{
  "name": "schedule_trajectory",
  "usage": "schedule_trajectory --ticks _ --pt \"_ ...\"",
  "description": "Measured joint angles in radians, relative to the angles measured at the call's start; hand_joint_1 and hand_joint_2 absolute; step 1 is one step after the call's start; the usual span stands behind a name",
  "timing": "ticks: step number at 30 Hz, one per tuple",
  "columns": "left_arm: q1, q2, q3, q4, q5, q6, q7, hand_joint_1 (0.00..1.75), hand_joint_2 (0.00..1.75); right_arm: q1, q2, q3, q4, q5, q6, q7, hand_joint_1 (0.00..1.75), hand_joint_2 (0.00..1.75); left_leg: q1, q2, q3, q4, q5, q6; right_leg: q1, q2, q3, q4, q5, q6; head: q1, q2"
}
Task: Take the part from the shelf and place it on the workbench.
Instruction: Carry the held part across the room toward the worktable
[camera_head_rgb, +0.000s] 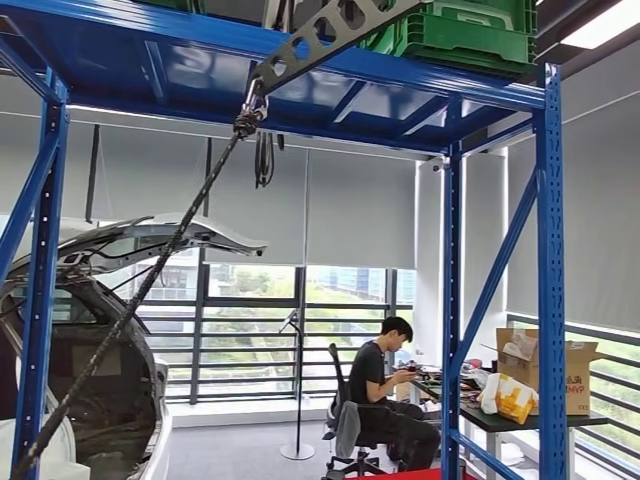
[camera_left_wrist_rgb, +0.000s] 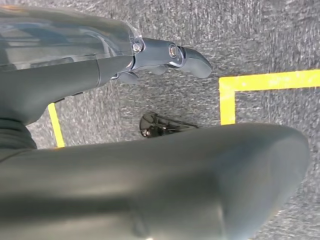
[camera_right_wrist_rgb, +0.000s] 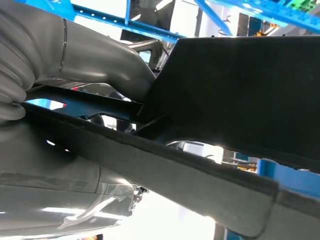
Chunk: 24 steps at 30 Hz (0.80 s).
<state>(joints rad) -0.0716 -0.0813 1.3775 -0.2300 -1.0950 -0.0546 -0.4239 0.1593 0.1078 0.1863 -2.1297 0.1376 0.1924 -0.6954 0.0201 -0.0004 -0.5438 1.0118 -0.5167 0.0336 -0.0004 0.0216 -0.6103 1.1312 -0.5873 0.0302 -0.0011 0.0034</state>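
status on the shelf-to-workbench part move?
Done: the pick looks made; the right hand grips a dark flat part with the blue shelf frame beside it. In hand: carrying. The left hand hangs empty over grey floor. Left: placing it on the workbench.

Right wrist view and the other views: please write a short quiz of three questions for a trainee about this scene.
1. True or false: the right hand grips a dark felt-covered panel.
2. What stands on top of the blue shelf rack? A. green crates B. a red bucket C. a tyre
3. What colour are the tape lines on the grey carpet below the left hand?

Key: 1 true; 2 A; 3 yellow.
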Motion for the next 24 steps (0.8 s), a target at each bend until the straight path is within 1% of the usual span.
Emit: schedule_trajectory --ticks 1,2,3,4,5,6,7,8,9,10,11,12,13,14,15,16,17,18,19,20,21,22,23,24 --pt "0.002 0.0 0.0 0.0 -0.002 0.001 0.002 0.0 1.75 0.001 -0.004 0.005 -0.002 0.001 -0.004 0.0 1.75 1.75 0.0 0.009 -0.001 0.0 0.0 0.001 -0.002 -0.008 -0.032 0.072 -0.034 0.005 0.0 0.0" --pt "0.005 0.0 0.0 0.0 -0.005 0.003 0.005 0.0 1.75 0.002 -0.008 0.009 -0.004 0.002 -0.008 0.0 1.75 1.75 0.0 0.017 -0.001 0.0 0.0 0.002 -0.004 -0.012 -0.059 0.133 -0.055 0.008 0.0 0.0" --pt "0.006 -0.001 0.0 0.0 -0.007 0.006 0.01 0.0 1.75 0.004 -0.011 0.013 -0.005 0.003 -0.013 0.0 1.75 1.75 0.0 0.026 -0.001 0.0 -0.001 0.002 -0.006 -0.014 -0.073 0.165 -0.06 0.01 0.0 0.0" --pt "0.006 -0.002 0.0 0.0 -0.01 0.008 0.015 0.0 1.75 0.004 -0.015 0.017 -0.006 0.005 -0.018 0.0 1.75 1.75 0.0 0.033 -0.001 0.0 -0.001 0.001 -0.007 -0.016 -0.067 0.154 -0.044 0.011 0.0 0.0" --pt "0.005 -0.003 0.0 0.0 -0.012 0.01 0.019 0.0 1.75 0.005 -0.018 0.021 -0.009 0.007 -0.022 0.0 1.75 1.75 0.0 0.039 0.0 0.0 -0.001 0.001 -0.007 -0.021 -0.04 0.099 -0.011 0.009 0.0 0.0" --pt "0.004 -0.005 0.0 0.0 -0.015 0.012 0.023 0.0 1.75 0.005 -0.02 0.025 -0.013 0.009 -0.025 0.0 1.75 1.75 -0.001 0.045 0.002 0.0 -0.002 0.0 -0.006 -0.034 0.0 0.019 0.026 0.006 0.0 0.0" --pt "0.004 -0.007 0.0 0.0 -0.019 0.012 0.026 0.0 1.75 0.004 -0.023 0.029 -0.017 0.01 -0.027 0.0 1.75 1.75 -0.003 0.049 0.002 0.0 -0.003 -0.003 -0.002 -0.049 0.036 -0.055 0.053 0.001 0.0 0.0" --pt "0.004 -0.008 0.0 0.0 -0.023 0.012 0.029 0.0 1.75 0.004 -0.025 0.033 -0.02 0.011 -0.03 0.0 1.75 1.75 -0.004 0.053 0.003 0.0 -0.003 -0.006 0.002 -0.06 0.061 -0.109 0.071 -0.005 0.0 0.0" --pt "0.005 -0.01 0.0 0.0 -0.028 0.013 0.032 0.0 1.75 0.005 -0.027 0.036 -0.024 0.011 -0.032 0.0 1.75 1.75 -0.005 0.058 0.003 0.0 -0.003 -0.01 0.006 -0.068 0.071 -0.134 0.075 -0.01 0.0 0.0" --pt "0.006 -0.013 -0.001 0.0 -0.032 0.013 0.033 0.0 1.75 0.006 -0.029 0.039 -0.027 0.011 -0.035 0.0 1.75 1.75 -0.006 0.063 0.003 -0.002 -0.003 -0.015 0.009 -0.065 0.07 -0.137 0.074 -0.014 0.0 0.0" --pt "0.006 -0.015 -0.001 0.0 -0.034 0.014 0.034 0.0 1.75 0.008 -0.032 0.042 -0.031 0.01 -0.037 0.0 1.75 1.75 -0.005 0.069 0.004 -0.004 -0.002 -0.021 0.009 -0.057 0.068 -0.139 0.077 -0.02 0.0 0.0" --pt "0.006 -0.016 -0.002 0.0 -0.036 0.015 0.034 0.0 1.75 0.009 -0.034 0.046 -0.034 0.008 -0.038 0.0 1.75 1.75 -0.005 0.068 0.005 -0.003 -0.007 -0.026 0.007 -0.051 0.068 -0.144 0.081 -0.027 0.0 0.0" --pt "0.006 -0.018 -0.002 0.0 -0.036 0.015 0.033 0.0 1.75 0.008 -0.035 0.051 -0.038 0.007 -0.04 0.0 1.75 1.75 -0.004 0.06 0.001 0.01 -0.021 -0.03 0.005 -0.044 0.069 -0.149 0.086 -0.035 0.0 0.0" --pt "0.006 -0.018 -0.002 0.0 -0.035 0.016 0.033 0.0 1.75 0.007 -0.036 0.056 -0.04 0.006 -0.042 0.0 1.75 1.75 -0.003 0.047 -0.011 0.041 -0.044 -0.033 0.003 -0.039 0.07 -0.154 0.09 -0.042 0.0 0.0" --pt "0.006 -0.018 -0.002 0.0 -0.035 0.017 0.033 0.0 1.75 0.006 -0.037 0.062 -0.041 0.004 -0.044 0.0 1.75 1.75 -0.002 0.03 -0.034 0.095 -0.077 -0.034 0.001 -0.032 0.069 -0.156 0.093 -0.046 0.0 0.0" --pt "0.008 -0.018 -0.002 0.0 -0.034 0.018 0.033 0.0 1.75 0.004 -0.037 0.066 -0.041 0.002 -0.046 0.0 1.75 1.75 -0.002 0.019 -0.063 0.163 -0.111 -0.035 0.002 -0.025 0.068 -0.155 0.094 -0.049 0.0 0.0" --pt "0.009 -0.018 -0.002 0.0 -0.031 0.019 0.034 0.0 1.75 0.004 -0.038 0.069 -0.041 -0.001 -0.047 0.0 1.75 1.75 -0.002 0.013 -0.092 0.226 -0.135 -0.037 0.002 -0.017 0.066 -0.154 0.095 -0.049 0.0 0.0" --pt "0.01 -0.018 -0.002 0.0 -0.029 0.021 0.036 0.0 1.75 0.003 -0.038 0.071 -0.04 -0.004 -0.048 0.0 1.75 1.75 -0.002 0.01 -0.11 0.265 -0.143 -0.038 0.003 -0.007 0.065 -0.153 0.095 -0.049 0.0 0.0" --pt "0.011 -0.017 -0.001 0.0 -0.026 0.023 0.037 0.0 1.75 0.002 -0.039 0.072 -0.04 -0.008 -0.048 0.0 1.75 1.75 -0.002 0.008 -0.111 0.266 -0.13 -0.038 0.003 0.002 0.065 -0.151 0.094 -0.049 0.0 0.0" --pt "0.011 -0.015 -0.001 0.0 -0.023 0.025 0.039 0.0 1.75 -0.001 -0.039 0.073 -0.04 -0.011 -0.048 0.0 1.75 1.75 -0.001 0.006 -0.094 0.227 -0.099 -0.038 0.003 0.012 0.066 -0.149 0.094 -0.048 0.0 0.0" --pt "0.011 -0.012 0.0 0.0 -0.02 0.026 0.04 0.0 1.75 -0.004 -0.04 0.073 -0.04 -0.013 -0.047 0.0 1.75 1.75 0.001 -0.001 -0.065 0.16 -0.059 -0.038 0.002 0.022 0.065 -0.145 0.092 -0.046 0.0 0.0" --pt "0.01 -0.009 0.001 0.0 -0.017 0.028 0.042 0.0 1.75 -0.008 -0.04 0.073 -0.04 -0.015 -0.046 0.0 1.75 1.75 0.003 -0.015 -0.036 0.095 -0.03 -0.037 0.003 0.032 0.063 -0.139 0.089 -0.042 0.0 0.0" --pt "0.009 -0.006 0.003 0.0 -0.012 0.03 0.046 0.0 1.75 -0.013 -0.04 0.073 -0.04 -0.015 -0.045 0.0 1.75 1.75 0.005 -0.028 -0.014 0.046 -0.013 -0.036 0.004 0.041 0.059 -0.131 0.086 -0.038 0.0 0.0" --pt "0.009 -0.004 0.005 0.0 -0.008 0.031 0.052 0.0 1.75 -0.016 -0.04 0.072 -0.039 -0.014 -0.043 0.0 1.75 1.75 0.005 -0.039 -0.003 0.02 -0.009 -0.034 0.004 0.049 0.053 -0.125 0.085 -0.032 0.0 0.0"
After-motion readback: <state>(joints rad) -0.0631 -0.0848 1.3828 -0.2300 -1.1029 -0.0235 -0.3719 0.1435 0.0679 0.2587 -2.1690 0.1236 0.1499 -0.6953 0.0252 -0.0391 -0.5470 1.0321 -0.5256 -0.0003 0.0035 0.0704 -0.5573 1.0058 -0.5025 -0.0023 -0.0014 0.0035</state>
